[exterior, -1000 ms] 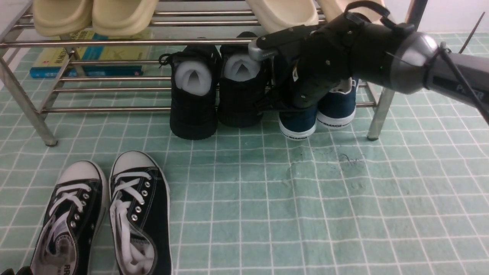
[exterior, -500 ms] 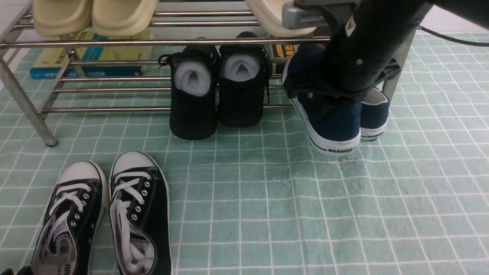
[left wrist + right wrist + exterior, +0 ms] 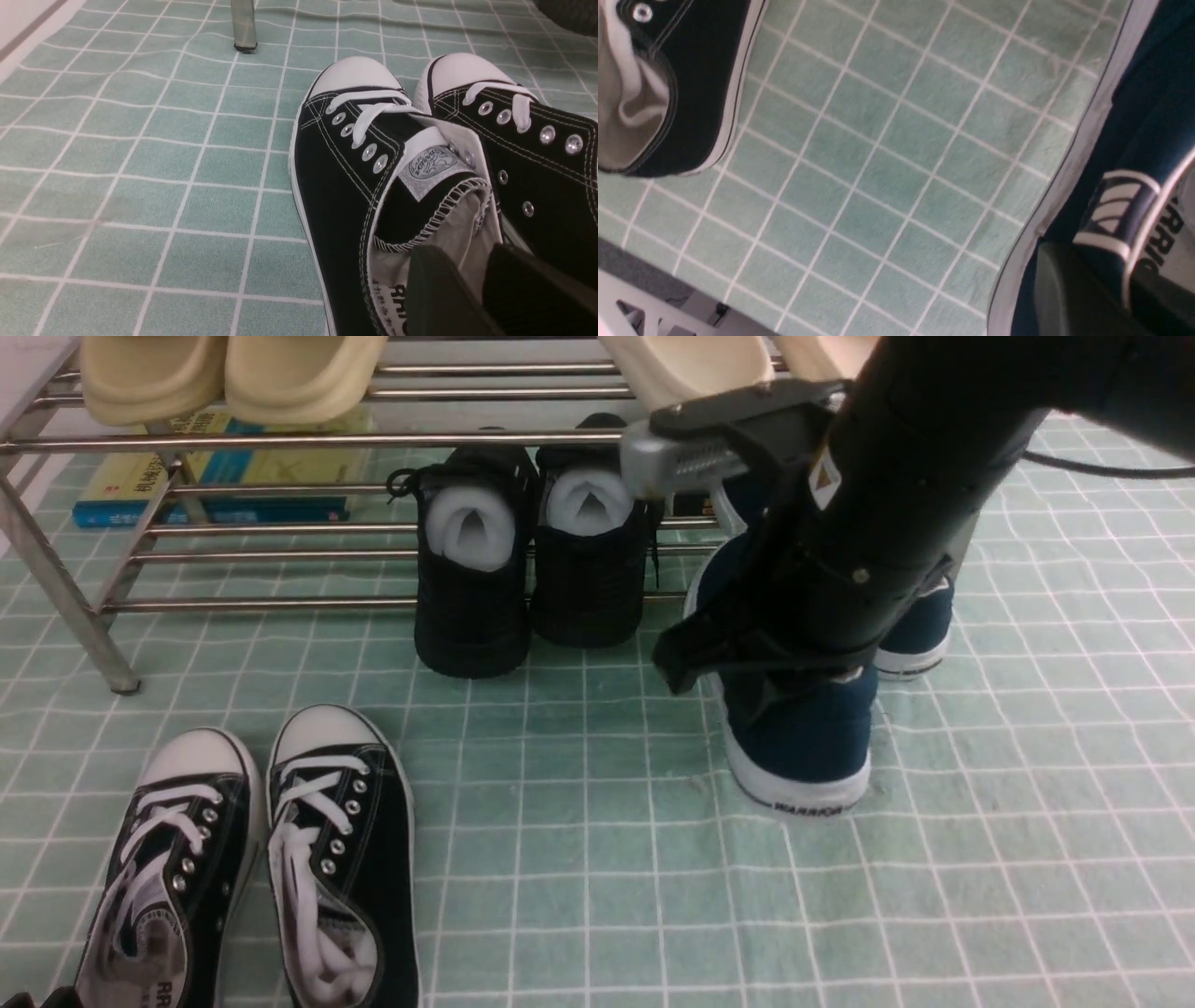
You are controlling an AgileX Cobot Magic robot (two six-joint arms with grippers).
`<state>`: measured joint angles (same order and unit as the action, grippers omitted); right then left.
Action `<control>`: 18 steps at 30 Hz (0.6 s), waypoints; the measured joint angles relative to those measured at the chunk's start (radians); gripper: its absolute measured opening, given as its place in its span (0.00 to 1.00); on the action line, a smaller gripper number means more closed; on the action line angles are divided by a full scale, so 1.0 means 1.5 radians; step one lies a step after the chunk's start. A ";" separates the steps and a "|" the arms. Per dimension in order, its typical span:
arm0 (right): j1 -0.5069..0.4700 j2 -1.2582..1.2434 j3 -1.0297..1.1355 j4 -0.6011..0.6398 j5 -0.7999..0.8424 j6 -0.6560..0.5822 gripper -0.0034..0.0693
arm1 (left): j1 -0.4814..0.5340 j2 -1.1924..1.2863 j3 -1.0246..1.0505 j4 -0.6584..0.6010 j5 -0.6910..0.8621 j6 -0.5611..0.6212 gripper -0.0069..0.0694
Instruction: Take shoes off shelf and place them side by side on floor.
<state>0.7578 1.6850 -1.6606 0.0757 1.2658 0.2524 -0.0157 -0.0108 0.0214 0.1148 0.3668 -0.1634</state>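
Observation:
My right gripper [image 3: 784, 686] is shut on the heel collar of one navy shoe [image 3: 803, 756]. It holds the shoe out in front of the shelf [image 3: 280, 439], heel up over the floor [image 3: 597, 877]; whether the shoe touches the floor I cannot tell. In the right wrist view one finger [image 3: 1069, 289] lies outside the heel tab and the other lies over the "WARRIOR" insole. The second navy shoe [image 3: 920, 625] lies behind, by the rack's right leg. My left gripper [image 3: 472, 289] is part open over the collar of the left black lace-up sneaker [image 3: 345, 186].
Two black lace-up sneakers [image 3: 341, 859] lie side by side at the front left. All-black shoes with white foam [image 3: 471, 569] stand on the lower bars. Cream slippers [image 3: 224, 373] sit on top, with books [image 3: 205, 476] behind the rack. A rack leg [image 3: 244, 23] stands ahead of the sneakers.
My right arm pulled the navy shoe off the lower bars and brought it forward and up. The second navy shoe's heel swung right. The left arm and sneakers stayed still.

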 joint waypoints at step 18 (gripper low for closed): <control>0.135 -0.021 0.133 -0.002 -0.018 0.109 0.10 | 0.000 0.000 0.000 0.000 0.000 0.000 0.37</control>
<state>0.9602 1.6538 -1.4603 0.0728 1.2381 0.4165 -0.0157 -0.0108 0.0214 0.1148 0.3668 -0.1634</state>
